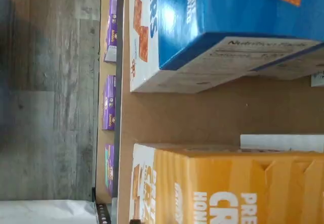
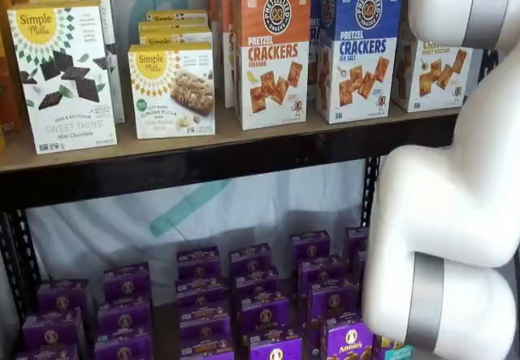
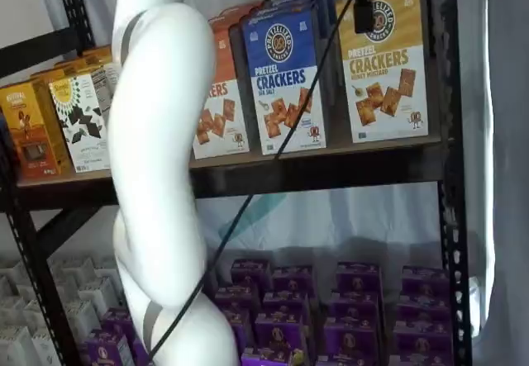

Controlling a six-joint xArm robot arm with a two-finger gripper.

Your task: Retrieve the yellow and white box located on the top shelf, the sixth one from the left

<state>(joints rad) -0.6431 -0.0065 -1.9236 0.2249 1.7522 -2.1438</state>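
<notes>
The yellow and white box [image 3: 388, 60] stands at the right end of the top shelf [image 3: 331, 169], beside a blue-topped cracker carton [image 3: 289, 77]. In a shelf view it [image 2: 431, 71] is partly hidden behind my white arm. The wrist view shows its golden-yellow top and side [image 1: 228, 188] close up, with bare shelf board [image 1: 212, 113] between it and the blue carton [image 1: 228, 21]. Only a black piece of my gripper [image 3: 362, 9] hangs from the view's top edge with a cable, in front of the yellow box's upper part. I cannot tell whether the fingers are open or shut.
An orange-topped cracker carton [image 2: 272, 51] and white Simple Mills boxes [image 2: 65, 75] stand further left on the top shelf. Several purple boxes [image 2: 260, 303] fill the lower shelf. A black perforated upright [image 3: 446, 176] runs just right of the yellow box. My arm [image 3: 161, 151] stands before the shelves.
</notes>
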